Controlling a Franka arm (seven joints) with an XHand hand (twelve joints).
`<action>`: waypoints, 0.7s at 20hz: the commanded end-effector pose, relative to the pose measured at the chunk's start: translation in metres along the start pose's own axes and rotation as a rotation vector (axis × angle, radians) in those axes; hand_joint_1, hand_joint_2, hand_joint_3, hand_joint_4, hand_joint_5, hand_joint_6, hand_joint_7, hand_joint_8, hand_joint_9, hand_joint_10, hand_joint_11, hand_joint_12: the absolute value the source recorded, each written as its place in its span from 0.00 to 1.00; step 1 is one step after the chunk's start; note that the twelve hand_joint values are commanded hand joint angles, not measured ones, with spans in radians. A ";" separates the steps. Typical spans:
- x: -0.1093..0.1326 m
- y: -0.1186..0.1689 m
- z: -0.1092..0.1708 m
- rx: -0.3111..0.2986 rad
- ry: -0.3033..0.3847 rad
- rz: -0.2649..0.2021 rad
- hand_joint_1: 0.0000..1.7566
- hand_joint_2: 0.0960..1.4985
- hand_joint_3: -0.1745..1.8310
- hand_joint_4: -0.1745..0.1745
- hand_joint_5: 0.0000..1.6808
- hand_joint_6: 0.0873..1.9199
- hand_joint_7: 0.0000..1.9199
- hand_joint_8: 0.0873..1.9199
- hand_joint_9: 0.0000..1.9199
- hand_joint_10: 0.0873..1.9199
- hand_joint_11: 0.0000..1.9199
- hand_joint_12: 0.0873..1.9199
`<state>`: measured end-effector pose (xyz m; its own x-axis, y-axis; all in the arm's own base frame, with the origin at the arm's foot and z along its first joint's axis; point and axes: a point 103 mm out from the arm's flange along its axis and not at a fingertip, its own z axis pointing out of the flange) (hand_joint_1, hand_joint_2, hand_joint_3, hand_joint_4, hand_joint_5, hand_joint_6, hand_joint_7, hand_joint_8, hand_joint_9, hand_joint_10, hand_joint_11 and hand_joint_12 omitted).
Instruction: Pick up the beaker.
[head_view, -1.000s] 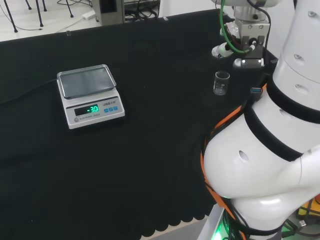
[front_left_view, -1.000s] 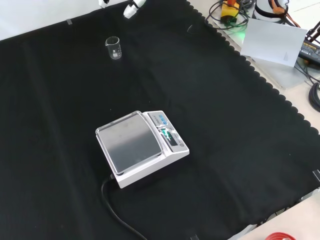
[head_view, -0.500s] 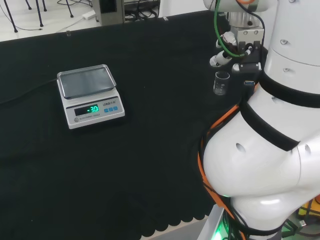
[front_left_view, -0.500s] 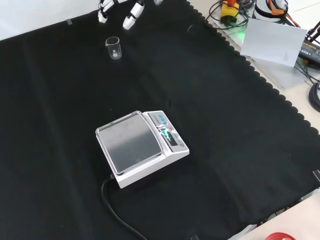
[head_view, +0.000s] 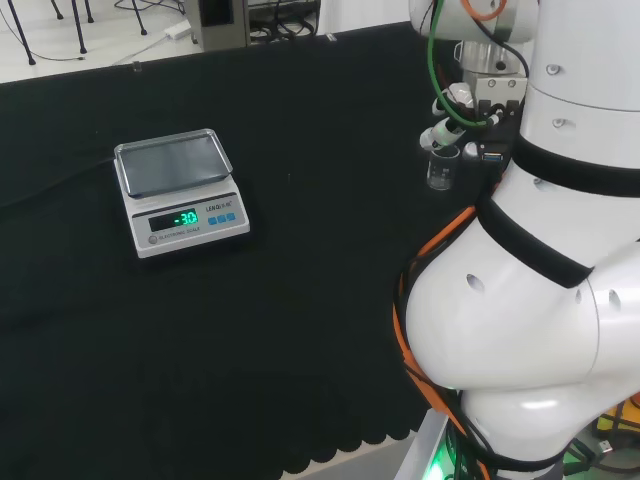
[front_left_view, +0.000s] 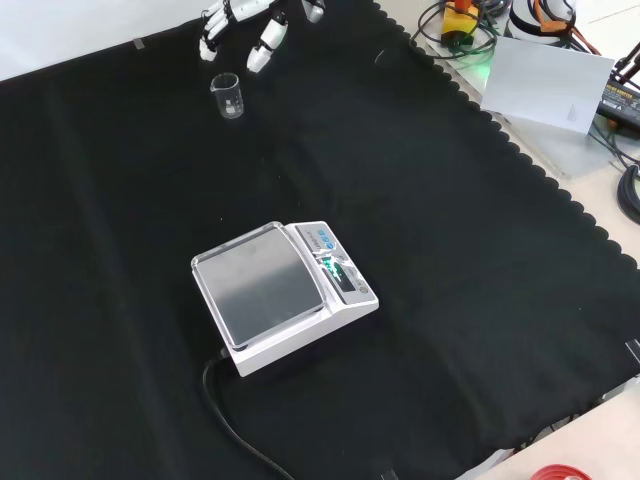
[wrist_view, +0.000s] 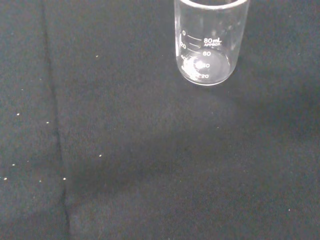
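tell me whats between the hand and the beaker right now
Nothing: in the front view a short stretch of bare black cloth separates the hand from the upright beaker.

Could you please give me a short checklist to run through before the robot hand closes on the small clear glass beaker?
1. Small clear glass beaker upright on the black cloth: ok.
2. Beaker looks empty in the wrist view: ok.
3. Robot hand open, fingers relaxed and spread: ok.
4. Fingers already around the beaker: not ok; in the front view the fingertips are just above it in the picture, apart from the glass.
5. Nothing standing close beside the beaker; the white digital scale with a metal pan sits well away: ok.
6. Hand's height relative to the beaker's rim: still above it.
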<state>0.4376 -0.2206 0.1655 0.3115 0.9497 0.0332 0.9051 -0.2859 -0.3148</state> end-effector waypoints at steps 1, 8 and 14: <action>0.006 0.012 0.008 0.029 -0.021 -0.006 0.42 0.70 0.00 0.41 0.20 0.09 0.10 0.32 0.17 0.40 0.05 0.74; 0.007 0.023 0.022 0.092 -0.060 -0.033 0.43 0.68 0.00 0.42 0.19 0.08 0.08 0.32 0.15 0.39 0.04 0.74; -0.003 0.028 0.029 0.111 -0.103 -0.001 0.48 0.65 0.00 0.43 0.17 0.06 0.07 0.31 0.14 0.40 0.04 0.74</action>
<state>0.4537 -0.2212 0.1325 0.2590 0.9647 -0.0480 0.8756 -0.2555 -0.4100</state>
